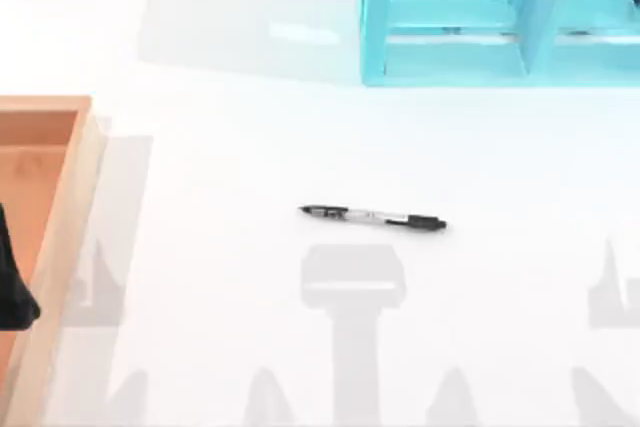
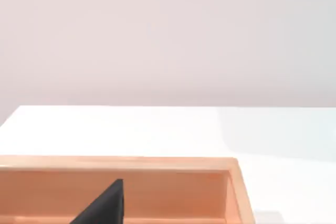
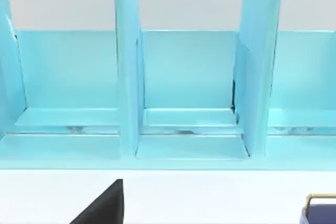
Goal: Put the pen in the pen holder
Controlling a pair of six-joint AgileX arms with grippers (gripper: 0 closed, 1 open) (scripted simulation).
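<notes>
The pen (image 1: 373, 217) lies flat in the middle of the white table, pointed tip toward the left, black clip end toward the right, nothing touching it. A black part of my left arm (image 1: 15, 287) hangs over the wooden tray at the left edge, far from the pen. A black wedge of the left gripper (image 2: 102, 205) juts into the left wrist view, and a like wedge of the right gripper (image 3: 102, 205) into the right wrist view. A small dark-blue thing with a gold rim (image 3: 320, 209) peeks in beside the table; I cannot tell whether it is the pen holder.
A wooden tray (image 1: 70, 197) (image 2: 157, 163) runs along the table's left side. A light-blue organizer with upright dividers (image 1: 480, 17) (image 3: 189, 77) stands at the back right. Open white tabletop surrounds the pen.
</notes>
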